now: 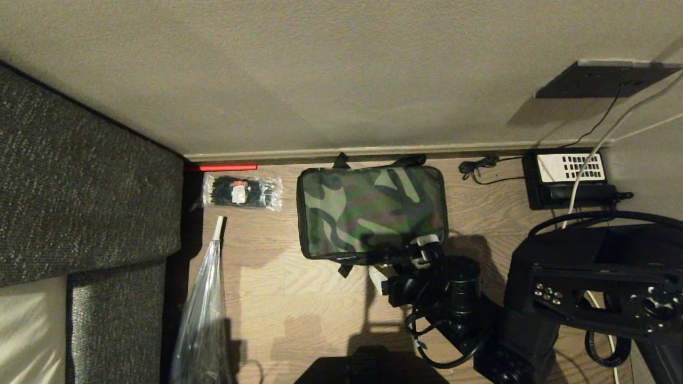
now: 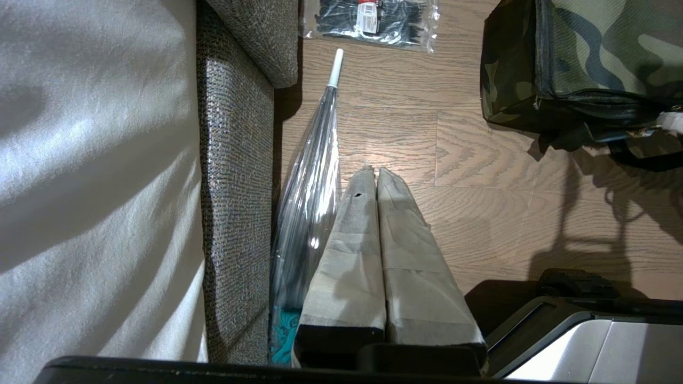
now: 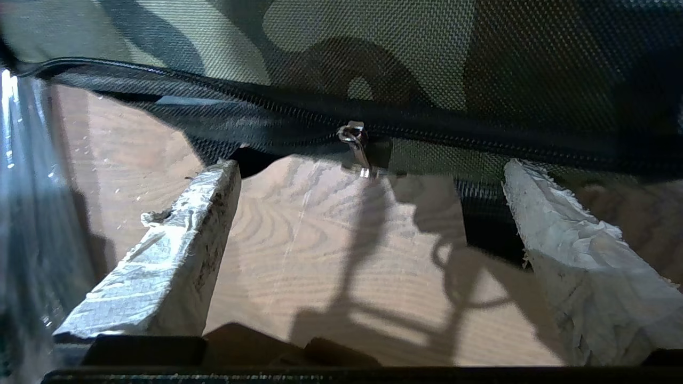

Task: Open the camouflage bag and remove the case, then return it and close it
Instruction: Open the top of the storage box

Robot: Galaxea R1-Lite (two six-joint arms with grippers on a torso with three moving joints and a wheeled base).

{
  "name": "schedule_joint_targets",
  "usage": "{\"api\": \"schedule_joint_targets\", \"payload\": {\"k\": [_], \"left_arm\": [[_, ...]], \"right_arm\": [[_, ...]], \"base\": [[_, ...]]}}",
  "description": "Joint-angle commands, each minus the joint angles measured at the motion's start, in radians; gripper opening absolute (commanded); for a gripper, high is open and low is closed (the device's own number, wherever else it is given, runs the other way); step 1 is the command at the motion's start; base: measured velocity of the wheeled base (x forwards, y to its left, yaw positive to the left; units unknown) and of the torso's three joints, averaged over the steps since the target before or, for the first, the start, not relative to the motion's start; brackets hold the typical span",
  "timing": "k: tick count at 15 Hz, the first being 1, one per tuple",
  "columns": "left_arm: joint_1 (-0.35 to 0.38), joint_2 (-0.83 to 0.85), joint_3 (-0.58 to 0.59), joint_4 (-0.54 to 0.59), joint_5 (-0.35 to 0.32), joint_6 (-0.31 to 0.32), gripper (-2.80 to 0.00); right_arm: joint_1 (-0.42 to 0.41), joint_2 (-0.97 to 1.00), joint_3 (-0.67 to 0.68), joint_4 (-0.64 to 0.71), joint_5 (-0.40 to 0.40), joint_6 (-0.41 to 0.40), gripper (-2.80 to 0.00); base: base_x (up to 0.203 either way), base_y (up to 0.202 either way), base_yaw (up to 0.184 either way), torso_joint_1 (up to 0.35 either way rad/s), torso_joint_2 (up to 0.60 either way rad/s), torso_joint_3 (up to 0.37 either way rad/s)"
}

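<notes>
bag: camouflage bag [image 1: 372, 212] on wood floor [image 1: 299, 298] by the wall, lid zipped shut
right gripper [image 3: 368, 234]: fingers wide apart, at bag's near edge, zipper pull [image 3: 356, 149] between them, not gripped
left gripper [image 2: 378, 181]: fingers together, parked beside clear umbrella [image 2: 312, 181]
case: not visible, I judge inside
progress: I've nothing done; unzip, remove, return, close all left

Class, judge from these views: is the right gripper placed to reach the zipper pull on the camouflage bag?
Probably yes. The right gripper is open, facing the zipper pull on the camouflage bag, with nothing between them.
</notes>
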Motion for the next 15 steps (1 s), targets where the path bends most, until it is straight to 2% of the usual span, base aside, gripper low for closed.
{"api": "schedule_joint_targets", "payload": {"k": [1,5,10,12,15], "left_arm": [[0.0,-0.002,0.003,0.0,0.0,0.0,-2.8],[0.0,-0.002,0.003,0.0,0.0,0.0,-2.8],[0.0,-0.002,0.003,0.0,0.0,0.0,-2.8],[0.0,-0.002,0.003,0.0,0.0,0.0,-2.8],[0.0,-0.002,0.003,0.0,0.0,0.0,-2.8]], "right_arm": [[0.001,0.054,-0.014,-0.009,0.004,0.0,0.0],[0.001,0.102,-0.032,-0.067,-0.004,0.004,0.0],[0.0,0.043,-0.019,-0.005,0.021,0.011,0.0],[0.0,0.077,-0.038,-0.066,0.017,0.003,0.0],[0.0,0.095,-0.055,-0.067,0.014,0.001,0.0]], "base": [[0.0,0.0,0.0,0.0,0.0,0.0],[0.0,0.0,0.0,0.0,0.0,0.0],[0.0,0.0,0.0,0.0,0.0,0.0],[0.0,0.0,0.0,0.0,0.0,0.0],[0.0,0.0,0.0,0.0,0.0,0.0]]}}
